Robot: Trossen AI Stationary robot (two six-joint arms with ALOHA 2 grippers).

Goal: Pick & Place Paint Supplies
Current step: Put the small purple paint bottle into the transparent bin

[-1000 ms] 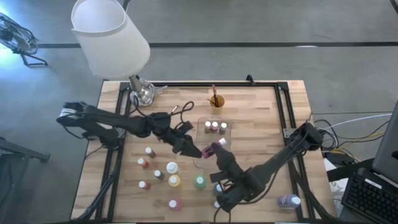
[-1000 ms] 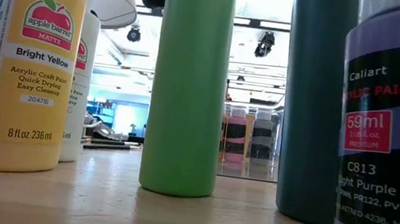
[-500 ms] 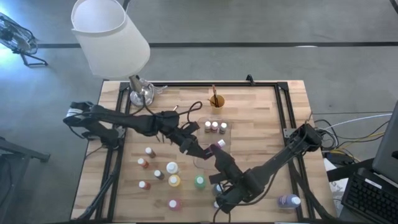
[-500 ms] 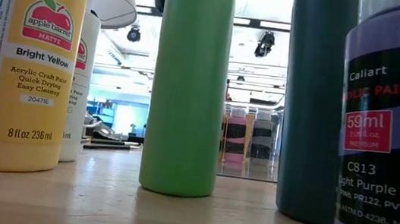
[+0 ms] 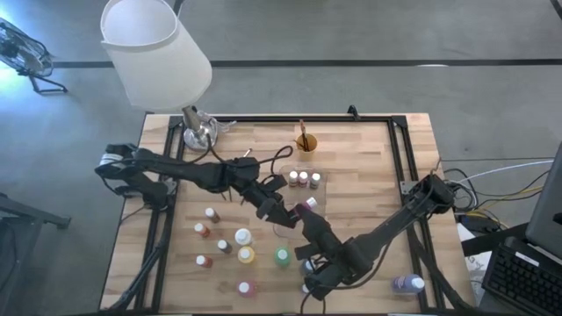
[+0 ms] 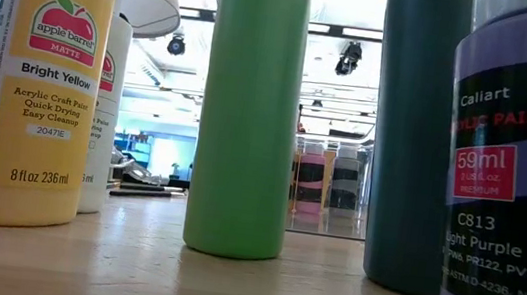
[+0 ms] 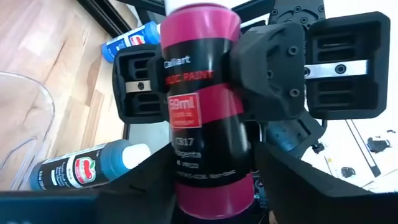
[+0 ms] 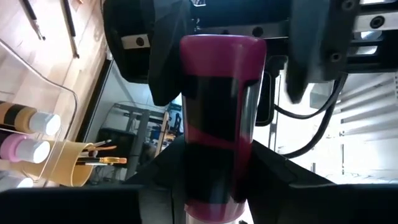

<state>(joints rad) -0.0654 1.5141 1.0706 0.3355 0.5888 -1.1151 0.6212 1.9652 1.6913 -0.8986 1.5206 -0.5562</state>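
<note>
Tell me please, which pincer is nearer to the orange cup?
Right. The right pincer sits just below the orange cup, meeting the magenta bottle; the left pincer is slightly farther down the table.

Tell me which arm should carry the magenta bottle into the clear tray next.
Left, probably. The left gripper and right gripper both bracket the magenta bottle mid-handover, but the left arm reaches from beside the clear tray.

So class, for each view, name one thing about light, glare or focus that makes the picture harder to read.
High view: even light, lamp shade bright. Low view: the near yellow bottle and green bottle fill the frame against bright ceiling lights; the far bottles are soft. Left wrist view: white glare behind the magenta bottle. Right wrist view: that bottle is blurred and backlit.
</note>
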